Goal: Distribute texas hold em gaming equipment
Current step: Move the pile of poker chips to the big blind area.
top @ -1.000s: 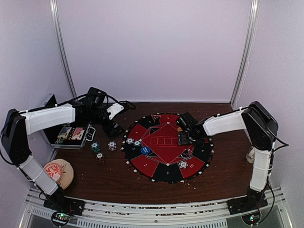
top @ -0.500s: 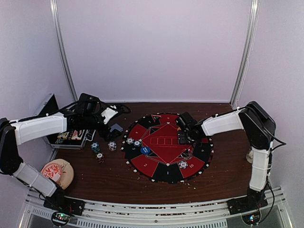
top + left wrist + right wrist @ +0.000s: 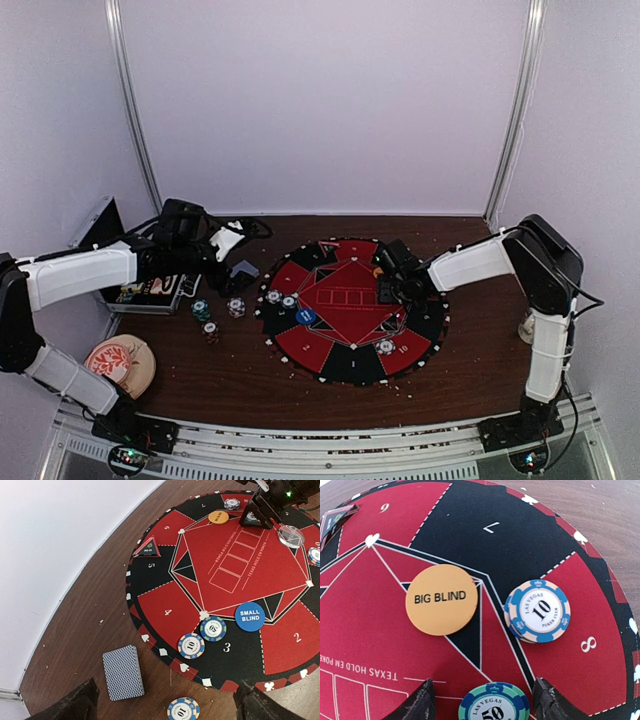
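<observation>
Right gripper (image 3: 484,696): half-wide astride green chip (image 3: 492,706) near mat's (image 3: 365,640) right edge, seemingly just set down | Left gripper (image 3: 170,705): wide, empty.

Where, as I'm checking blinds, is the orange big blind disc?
Right wrist view: the big blind disc lies on the mat, just left of the blue 10 chip.

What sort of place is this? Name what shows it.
Probably a robot test booth staged for poker: plain white walls around a wooden table, two robot arms bolted at its edge, a Texas hold'em mat.
</observation>
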Controlling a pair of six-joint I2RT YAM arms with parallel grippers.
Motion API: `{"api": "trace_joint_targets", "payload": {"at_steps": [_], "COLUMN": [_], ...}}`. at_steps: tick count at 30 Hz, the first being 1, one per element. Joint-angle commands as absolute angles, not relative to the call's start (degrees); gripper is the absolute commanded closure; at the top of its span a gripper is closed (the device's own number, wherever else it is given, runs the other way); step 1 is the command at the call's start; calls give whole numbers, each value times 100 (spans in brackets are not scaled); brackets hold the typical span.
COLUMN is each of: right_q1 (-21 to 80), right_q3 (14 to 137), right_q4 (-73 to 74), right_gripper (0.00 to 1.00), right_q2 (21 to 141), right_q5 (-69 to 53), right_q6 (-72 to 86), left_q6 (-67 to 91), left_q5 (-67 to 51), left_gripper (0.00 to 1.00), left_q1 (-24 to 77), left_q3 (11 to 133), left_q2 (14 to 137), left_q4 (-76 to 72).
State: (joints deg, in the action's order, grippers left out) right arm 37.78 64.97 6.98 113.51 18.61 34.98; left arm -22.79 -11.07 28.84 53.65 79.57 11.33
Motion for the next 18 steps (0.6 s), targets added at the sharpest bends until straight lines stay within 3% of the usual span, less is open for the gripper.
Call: {"api": "trace_joint_targets", "payload": {"at_steps": [1,9,18], "right_q1": [3718,3759,3792], "right_q3": [6219,6159,5992], "right_q4": [1054,1303,1230], "right_gripper": [36,33,38], "right_q2": [11371,11171,11142], "right_q5": [1554,1726,1683], "right_q6": [3606,3560,3597], "left_q6": [-2215,-2214,-2215], "left_q5": [-1065,-1070,-1026], "left_gripper": [2,2,2], "left_q1": [2838,2829,2828], "left_q3": [5300,5248,5212], "left_q2": [7799,7709,7704], "left_q4": [800,767,739]}}
